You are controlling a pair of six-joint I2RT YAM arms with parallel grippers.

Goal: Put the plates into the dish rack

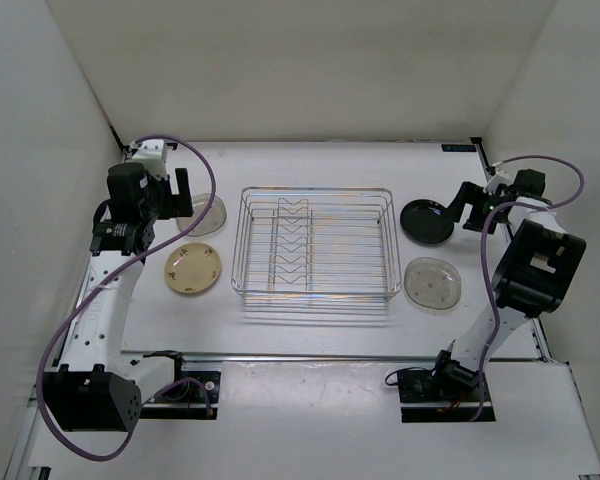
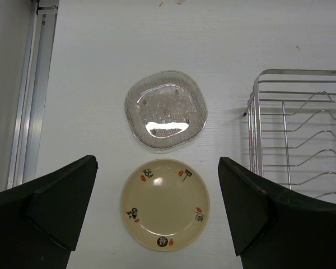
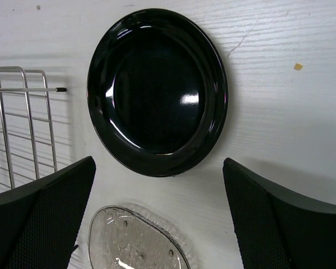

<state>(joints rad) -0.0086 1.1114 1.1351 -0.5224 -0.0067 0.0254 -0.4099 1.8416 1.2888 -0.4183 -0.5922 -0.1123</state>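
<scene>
The rectangular silver wire dish rack (image 1: 318, 190) stands mid-table with no plate in it. All four plates lie flat on the table. A glossy black round plate (image 3: 157, 89) and a translucent clear plate (image 3: 137, 244) sit to its right. A cream-tan round plate (image 2: 165, 211) and a second clear plate (image 2: 166, 110) sit to its left.

The right gripper (image 3: 159, 162) hovers over the black plate and the left gripper (image 2: 157, 168) high up by the left-hand clear one. Both have their jaws wide apart and hold nothing.

A low, glossy rim could slip out of a pinch, or the plate could skid into the rack. The cream plate's small dark and red marks may be characters, but none can be read.
</scene>
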